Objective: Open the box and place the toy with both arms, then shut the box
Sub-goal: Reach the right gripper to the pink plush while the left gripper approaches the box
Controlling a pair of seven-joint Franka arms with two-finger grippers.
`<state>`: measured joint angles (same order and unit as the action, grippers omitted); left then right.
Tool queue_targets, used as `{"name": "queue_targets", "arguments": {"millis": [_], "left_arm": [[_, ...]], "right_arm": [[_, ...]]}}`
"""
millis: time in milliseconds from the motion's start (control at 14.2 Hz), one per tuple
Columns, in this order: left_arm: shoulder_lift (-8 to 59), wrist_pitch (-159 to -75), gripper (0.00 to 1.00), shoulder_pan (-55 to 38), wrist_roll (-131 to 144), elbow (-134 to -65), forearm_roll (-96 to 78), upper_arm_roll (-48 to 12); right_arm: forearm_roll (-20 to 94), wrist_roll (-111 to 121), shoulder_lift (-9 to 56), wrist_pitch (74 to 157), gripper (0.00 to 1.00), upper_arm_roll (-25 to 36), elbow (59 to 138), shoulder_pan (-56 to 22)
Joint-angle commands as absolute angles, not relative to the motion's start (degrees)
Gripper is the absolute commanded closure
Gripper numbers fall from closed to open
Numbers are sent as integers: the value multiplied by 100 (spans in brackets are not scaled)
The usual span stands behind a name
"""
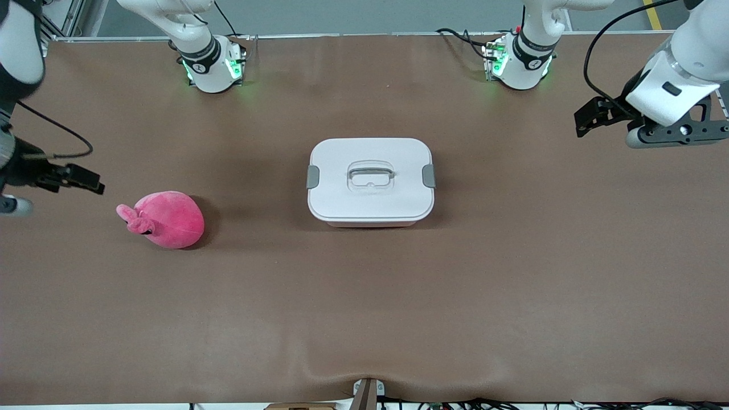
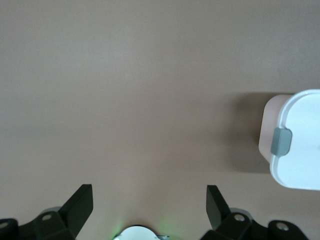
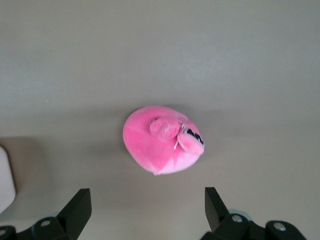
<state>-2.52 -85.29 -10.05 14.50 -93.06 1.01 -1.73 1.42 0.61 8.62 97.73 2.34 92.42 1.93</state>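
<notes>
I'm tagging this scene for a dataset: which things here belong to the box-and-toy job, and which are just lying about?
Part of the job:
- pink box with white lid, lid on, mid-table
- pink plush toy, toward the right arm's end
- left tool, open, over bare table
- right tool, open, over the toy

Lying about:
- cables by the arm bases

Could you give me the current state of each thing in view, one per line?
box: lid on, upright at mid-table.
grey side clips: down against the lid.
toy: lying on the table, outside the box.
left gripper: open, empty, over bare table.
right gripper: open, empty, above the table beside the toy.
</notes>
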Motion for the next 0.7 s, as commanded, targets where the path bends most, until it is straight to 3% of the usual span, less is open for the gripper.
{"name": "queue_targets", "arguments": {"millis": [0, 281, 493, 633], "left_arm": [[44, -8690, 0, -1063, 1854, -9097, 27, -220], [167, -8991, 0, -1072, 2240, -9088, -149, -316], [281, -8991, 0, -1177, 2732, -9105, -184, -421], [334, -8948, 0, -1213, 3022, -9123, -176, -605]], "right_arm": [[193, 79, 1282, 10141, 0, 264, 9254, 149], [193, 80, 1468, 11248, 0, 272, 10009, 114], [193, -306, 1599, 11206, 0, 272, 10072, 228], [193, -482, 1608, 11232, 8, 272, 10221, 307]]}}
